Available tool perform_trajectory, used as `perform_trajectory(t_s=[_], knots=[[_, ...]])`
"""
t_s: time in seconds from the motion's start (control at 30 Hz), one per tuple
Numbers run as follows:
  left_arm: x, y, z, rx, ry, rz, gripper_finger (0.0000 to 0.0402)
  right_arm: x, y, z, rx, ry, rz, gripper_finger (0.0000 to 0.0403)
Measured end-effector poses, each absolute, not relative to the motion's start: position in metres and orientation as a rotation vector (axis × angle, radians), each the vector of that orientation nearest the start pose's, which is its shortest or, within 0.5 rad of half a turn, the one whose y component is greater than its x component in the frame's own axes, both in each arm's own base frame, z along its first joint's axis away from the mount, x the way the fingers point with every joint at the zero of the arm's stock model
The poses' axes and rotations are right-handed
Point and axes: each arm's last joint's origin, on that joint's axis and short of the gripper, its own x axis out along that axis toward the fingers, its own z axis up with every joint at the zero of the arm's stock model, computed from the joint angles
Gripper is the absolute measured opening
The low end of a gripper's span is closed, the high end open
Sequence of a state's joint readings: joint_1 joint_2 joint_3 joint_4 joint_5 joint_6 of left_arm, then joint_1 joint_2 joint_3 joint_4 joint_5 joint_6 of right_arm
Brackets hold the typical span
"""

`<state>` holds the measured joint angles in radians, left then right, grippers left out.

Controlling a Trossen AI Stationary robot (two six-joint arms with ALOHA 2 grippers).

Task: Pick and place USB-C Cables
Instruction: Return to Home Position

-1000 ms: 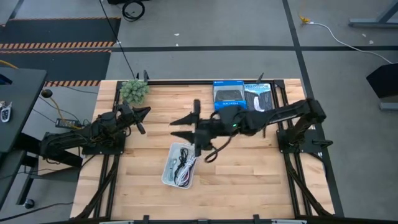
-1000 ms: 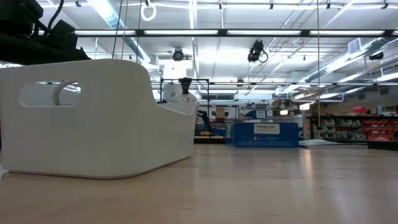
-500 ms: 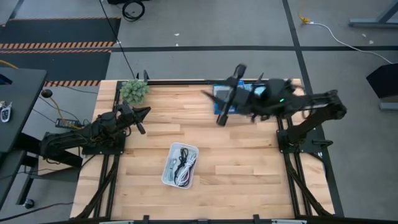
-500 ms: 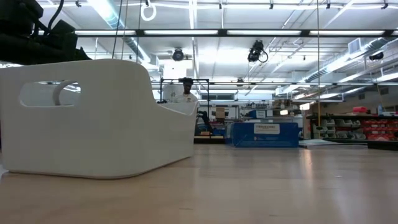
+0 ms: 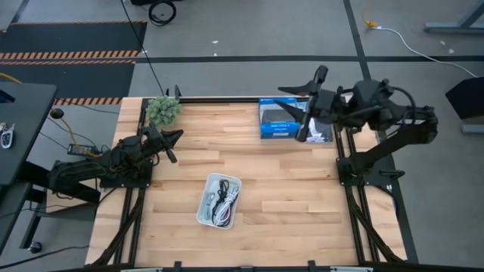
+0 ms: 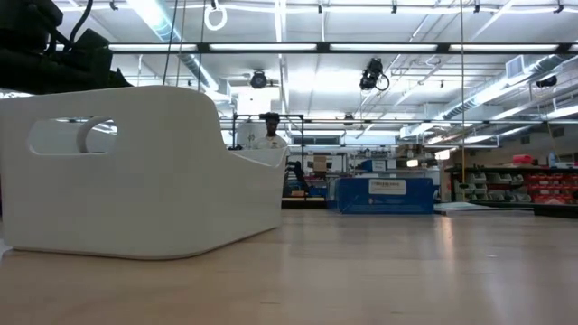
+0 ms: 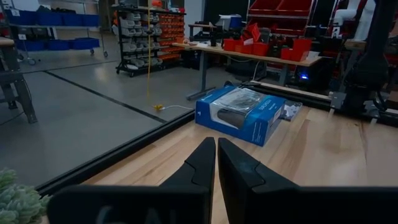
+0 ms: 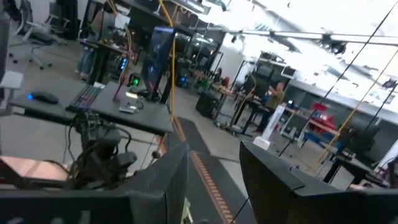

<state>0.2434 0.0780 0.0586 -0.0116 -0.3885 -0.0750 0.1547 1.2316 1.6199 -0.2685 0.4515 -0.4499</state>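
Note:
Several thin coiled USB-C cables [image 5: 221, 201], dark and white ones, lie in a small white tray [image 5: 206, 214] on the wooden table, near its middle front. The tray's wall fills the left of the low view [image 6: 135, 181]. My left gripper [image 5: 172, 138] is shut and empty at the table's left, low over the wood; its own view shows the fingers together [image 7: 216, 142]. My right gripper [image 5: 295, 112] is open and empty, raised high over the boxes at the far right; its view [image 8: 213, 149] looks out into the room.
A blue product box [image 5: 278, 119] and a darker one [image 5: 314, 122] lie at the far right; the blue box also shows in the left wrist view [image 7: 242, 112]. A small green plant [image 5: 163, 110] stands at the far left corner. Bare wood lies around the tray.
My right gripper has swung from high over the table behind the tray toward the table's far right and up, tipping upward, and now hangs open above the boxes. The cables stay in the tray.

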Motion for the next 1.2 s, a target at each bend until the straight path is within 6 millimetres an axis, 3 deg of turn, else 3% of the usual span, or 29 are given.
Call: perform_trajectory(t_s=[0.37, 0.87, 1.0, 1.2], knots=[[0.092, 0.034, 0.176, -0.07, 0.008, 0.633, 0.0025, 0.177, 0.017, 0.525, -0.341, -0.071, -0.307, 0.0151], [0.092, 0.034, 0.176, -0.07, 0.008, 0.633, 0.0025, 0.125, 0.008, 0.515, -0.258, 0.056, -0.284, 0.0151], [0.092, 0.034, 0.176, -0.07, 0.008, 0.633, 0.0025, 0.117, 0.006, 0.504, -0.243, 0.07, -0.283, 0.0151], [0.092, 0.034, 0.176, -0.07, 0.008, 0.633, 0.0025, 0.108, 0.004, 0.472, -0.181, 0.094, -0.326, 0.0151]])
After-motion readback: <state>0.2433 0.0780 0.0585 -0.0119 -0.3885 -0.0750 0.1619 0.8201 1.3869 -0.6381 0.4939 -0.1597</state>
